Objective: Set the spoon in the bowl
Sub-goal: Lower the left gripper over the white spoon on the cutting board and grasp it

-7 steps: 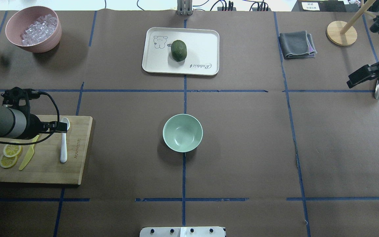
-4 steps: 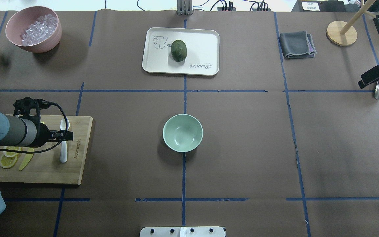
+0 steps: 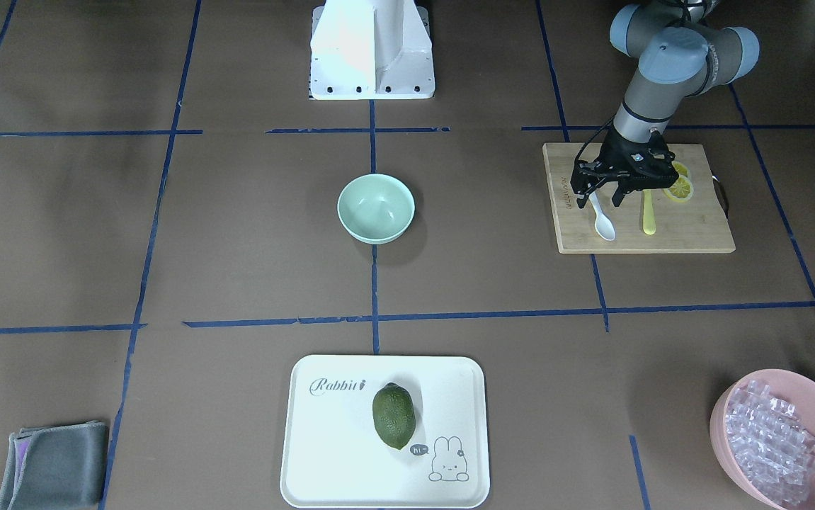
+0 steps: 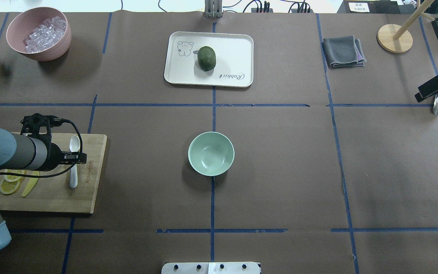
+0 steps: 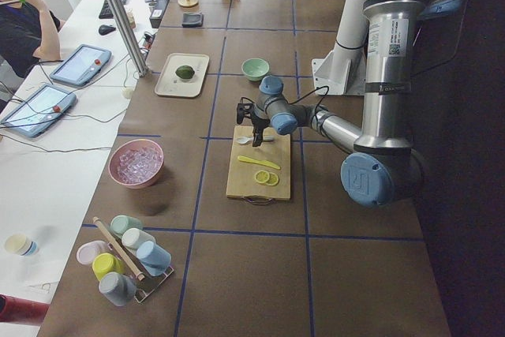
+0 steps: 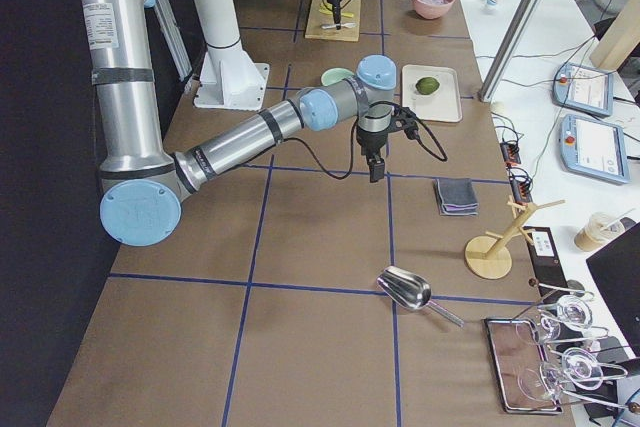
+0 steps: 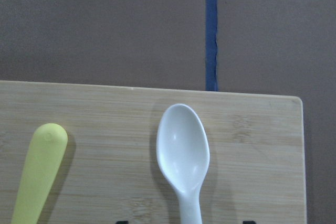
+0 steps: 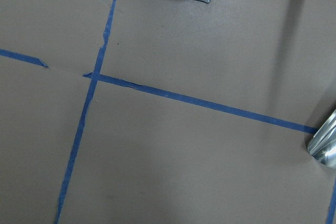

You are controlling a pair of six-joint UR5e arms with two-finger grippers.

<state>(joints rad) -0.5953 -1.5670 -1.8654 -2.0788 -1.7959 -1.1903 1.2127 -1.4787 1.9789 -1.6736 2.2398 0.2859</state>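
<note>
Overhead view. Worktop (image 4: 279,171): wooden cutting board (image 4: 51,199) sits at 9 o'clock from the mint bowl (image 4: 211,153), well apart. The bowl is upright at mid-worktop. Left fingers (image 3: 580,198) are wide, straddling the handle of the white spoon (image 4: 74,177). Spoon lies flat on the board, scoop toward 12 o'clock, yellow knife (image 4: 30,183) at its 9. Right fingers (image 4: 430,88) at the 3 o'clock edge; they're wide open.
</note>
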